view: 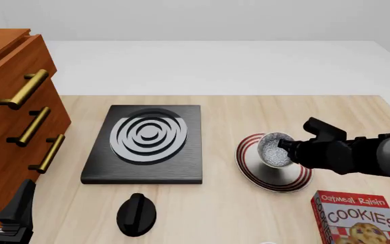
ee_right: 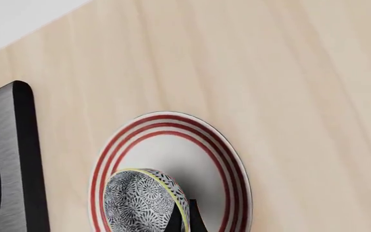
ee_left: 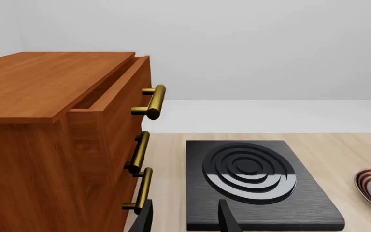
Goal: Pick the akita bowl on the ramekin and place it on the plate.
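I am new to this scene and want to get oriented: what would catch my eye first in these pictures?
First, the right pincer holds the speckled akita bowl tilted on its side over the red-ringed plate, right of the table's centre. Next comes the black slab with white rings in the middle, with a wooden drawer cabinet at the far left. The left pincer waits open at the near left corner.
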`<move>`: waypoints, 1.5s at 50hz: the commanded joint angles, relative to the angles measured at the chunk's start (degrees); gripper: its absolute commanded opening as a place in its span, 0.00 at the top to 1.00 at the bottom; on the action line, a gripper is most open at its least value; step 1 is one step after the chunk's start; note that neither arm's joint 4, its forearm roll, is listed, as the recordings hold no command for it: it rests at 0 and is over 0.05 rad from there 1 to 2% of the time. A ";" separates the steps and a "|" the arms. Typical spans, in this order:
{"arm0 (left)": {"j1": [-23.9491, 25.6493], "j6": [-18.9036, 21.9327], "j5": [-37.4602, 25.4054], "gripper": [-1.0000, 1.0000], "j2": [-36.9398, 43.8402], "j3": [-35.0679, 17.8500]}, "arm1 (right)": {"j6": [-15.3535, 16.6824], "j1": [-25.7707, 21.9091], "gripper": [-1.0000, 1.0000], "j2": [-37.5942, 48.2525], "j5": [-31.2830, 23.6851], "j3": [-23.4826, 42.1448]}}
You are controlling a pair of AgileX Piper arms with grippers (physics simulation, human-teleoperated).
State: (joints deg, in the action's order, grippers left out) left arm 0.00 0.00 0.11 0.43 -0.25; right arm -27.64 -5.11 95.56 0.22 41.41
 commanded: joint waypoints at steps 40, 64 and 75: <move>0.00 0.00 0.00 0.00 0.00 0.00 | -1.78 -1.18 1.00 3.13 4.28 -1.81; 0.00 0.00 0.00 0.00 0.00 0.00 | -5.24 -2.86 0.00 0.56 6.42 -4.28; 0.00 0.00 0.00 0.00 0.00 0.00 | -3.19 -0.43 0.00 -4.48 3.72 -4.47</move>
State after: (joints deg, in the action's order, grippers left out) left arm 0.00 0.00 0.11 0.43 -0.25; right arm -32.43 -7.45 94.96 6.06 36.88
